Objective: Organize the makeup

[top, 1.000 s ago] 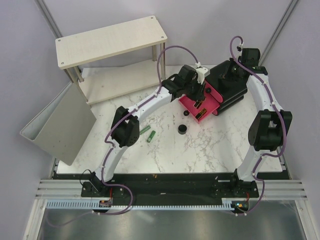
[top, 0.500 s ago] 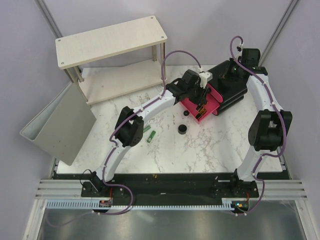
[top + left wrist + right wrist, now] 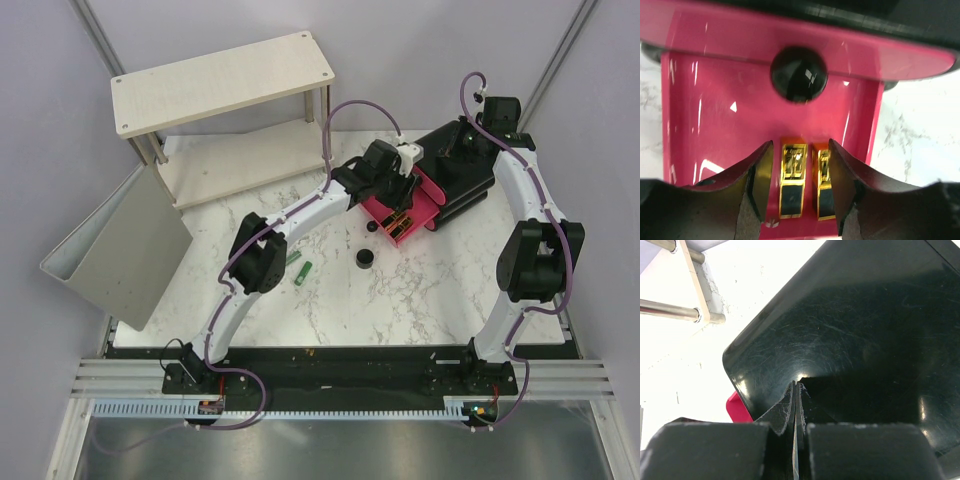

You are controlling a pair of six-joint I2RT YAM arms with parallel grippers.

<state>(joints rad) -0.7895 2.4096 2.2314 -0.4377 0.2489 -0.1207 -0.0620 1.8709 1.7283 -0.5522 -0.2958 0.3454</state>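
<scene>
Two black-and-gold cases lie side by side in the pulled-out pink drawer, behind its black knob. My left gripper hangs over them, open, its jaws on either side of the pair and holding neither. From above, the left gripper is over the pink drawer. Two green tubes and a round black jar lie on the marble. My right gripper is shut, its tips on top of the black box.
The black box stands at the back right with its drawer open toward the table's middle. A wooden two-level shelf fills the back left. A grey bin leans at the left edge.
The left arm reached further over the drawer, then its jaws spread and let go of a black-and-gold case, which now lies in the drawer. The right arm has not moved.
</scene>
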